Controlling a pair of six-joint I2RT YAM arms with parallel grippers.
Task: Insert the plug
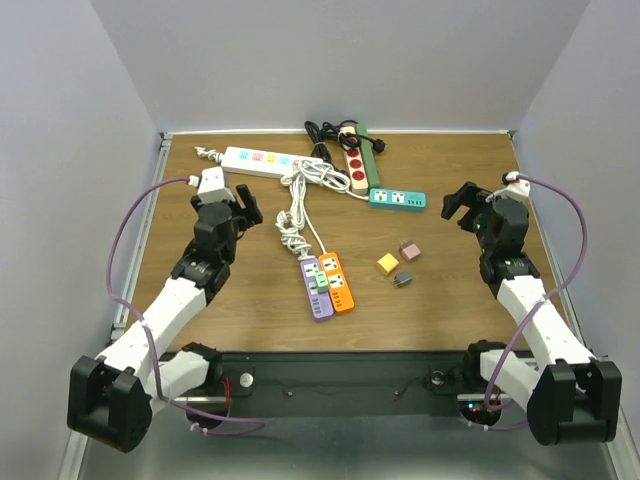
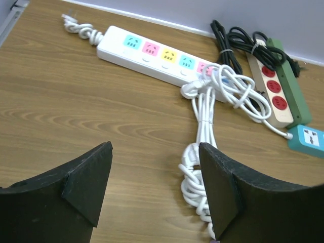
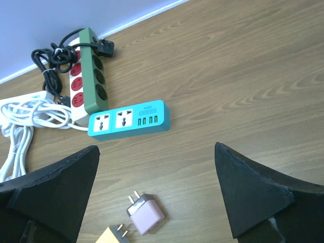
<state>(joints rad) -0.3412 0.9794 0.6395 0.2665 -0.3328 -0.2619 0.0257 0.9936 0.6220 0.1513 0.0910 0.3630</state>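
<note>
1. Right gripper (image 1: 458, 208): the jaws are spread wide with nothing between them. It hangs over the right side of the table (image 1: 440, 300).
2. Left gripper (image 1: 245, 208): the jaws are parted and empty. It sits over the left side, beside the coiled white cord (image 1: 292, 222).
3. Loose plugs: the pink plug (image 3: 145, 213), yellow plug (image 1: 388, 263) and grey plug (image 1: 403, 279) lie close together on the wood, right of centre. None is seated in a socket.
4. Governing relation: the cluster lies inward from the right gripper and toward the bases, well apart from the left gripper. The right arm is judged the nearer.
5. Axis: in the right wrist view the pink plug's prongs point up and left, toward the teal strip (image 3: 129, 119). The jaws would probably have to straddle its body across that line.
</note>
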